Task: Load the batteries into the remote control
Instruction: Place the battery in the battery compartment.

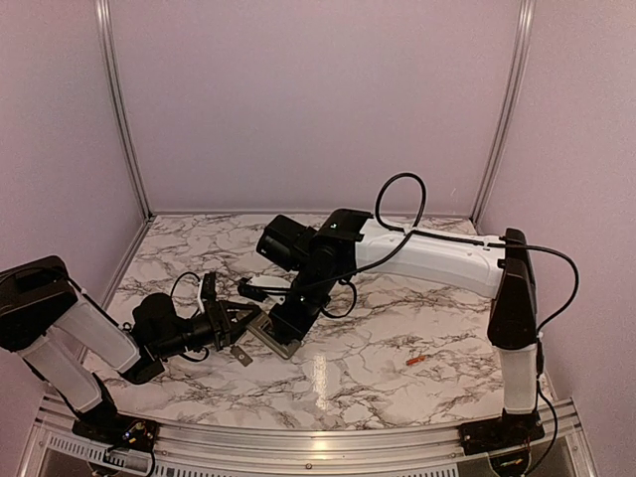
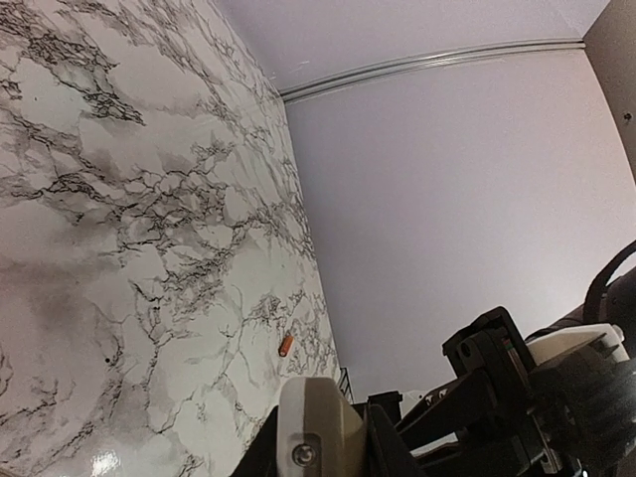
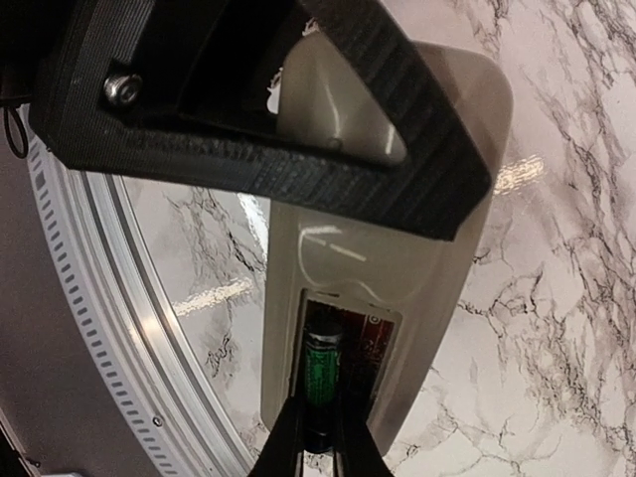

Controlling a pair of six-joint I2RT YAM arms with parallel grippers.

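You're working in a robotics lab cell. Plain lilac panels in aluminium framing box in your marble-print tabletop. A left arm and right arm stand bolted to its near rail.

No text, brand, number or sign can be read in any view. The dark green battery lying in the remote control has a glossy wrapper, but any lettering on it is too blurred to read.

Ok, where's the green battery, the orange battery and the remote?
green battery [image 3: 321,366], right wrist view, on its green label.
orange battery [image 1: 415,361], top view, on its middle.
remote [image 3: 358,253], right wrist view, on its bare beige back.
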